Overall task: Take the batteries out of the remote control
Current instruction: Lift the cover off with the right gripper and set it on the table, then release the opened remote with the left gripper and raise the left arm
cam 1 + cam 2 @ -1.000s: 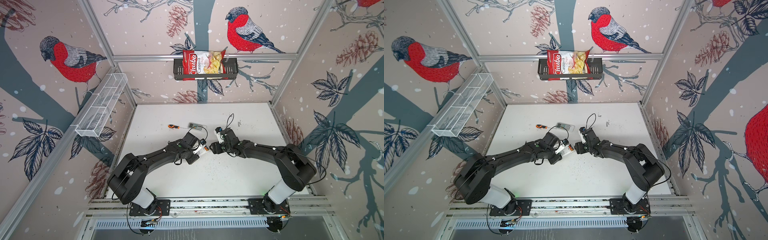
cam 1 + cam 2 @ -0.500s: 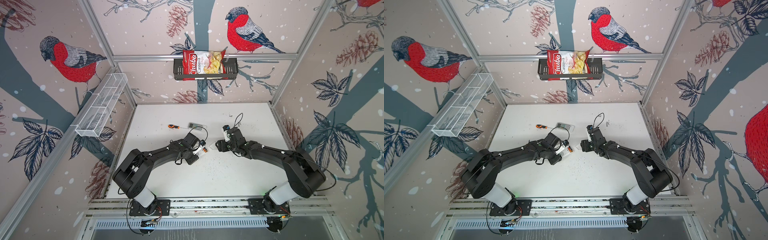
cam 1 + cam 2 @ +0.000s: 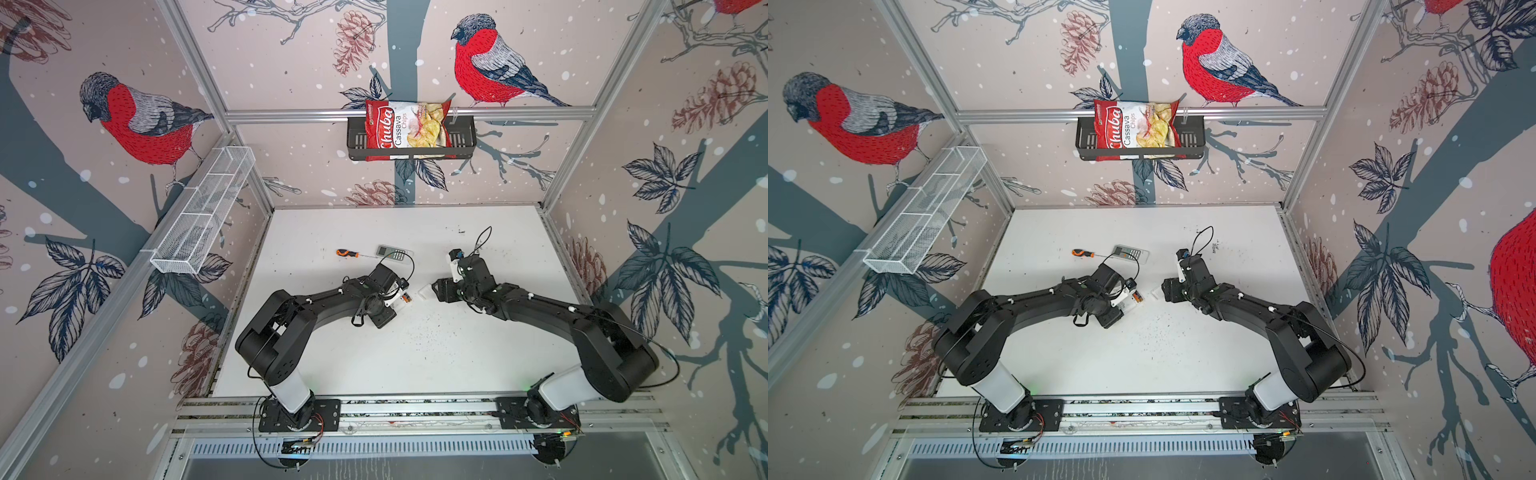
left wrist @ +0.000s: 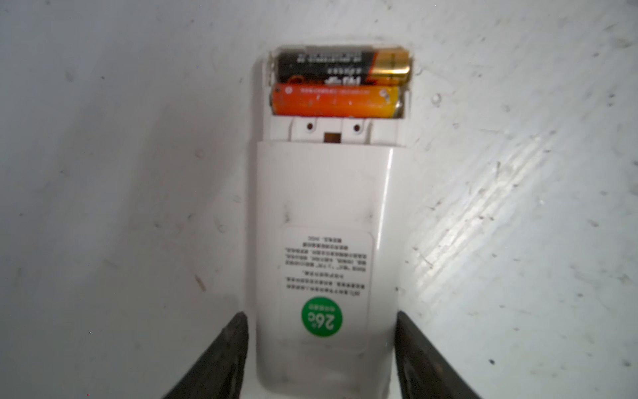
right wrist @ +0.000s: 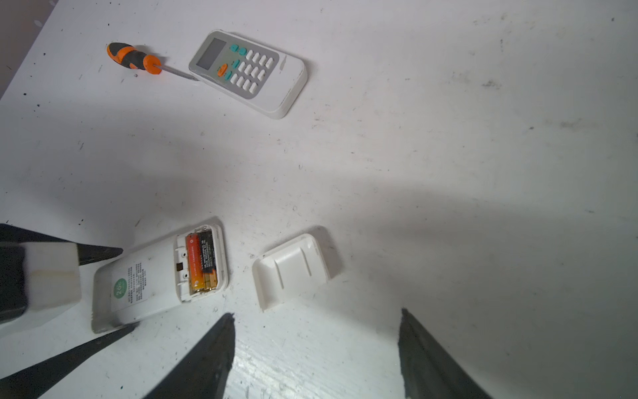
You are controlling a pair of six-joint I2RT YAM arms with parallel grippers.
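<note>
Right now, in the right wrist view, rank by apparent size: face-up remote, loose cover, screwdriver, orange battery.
1. face-up remote
2. loose cover and screwdriver: alike in length, cover nearer the camera, unranked
3. orange battery

Two batteries are seated in the face-down remote control; battery cover is laid just right of it; second remote is set behind, screwdriver left of it.

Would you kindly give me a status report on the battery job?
Left hand open astride remote. Right hand open, empty. Two batteries seated; cover off, nothing blocking.
</note>
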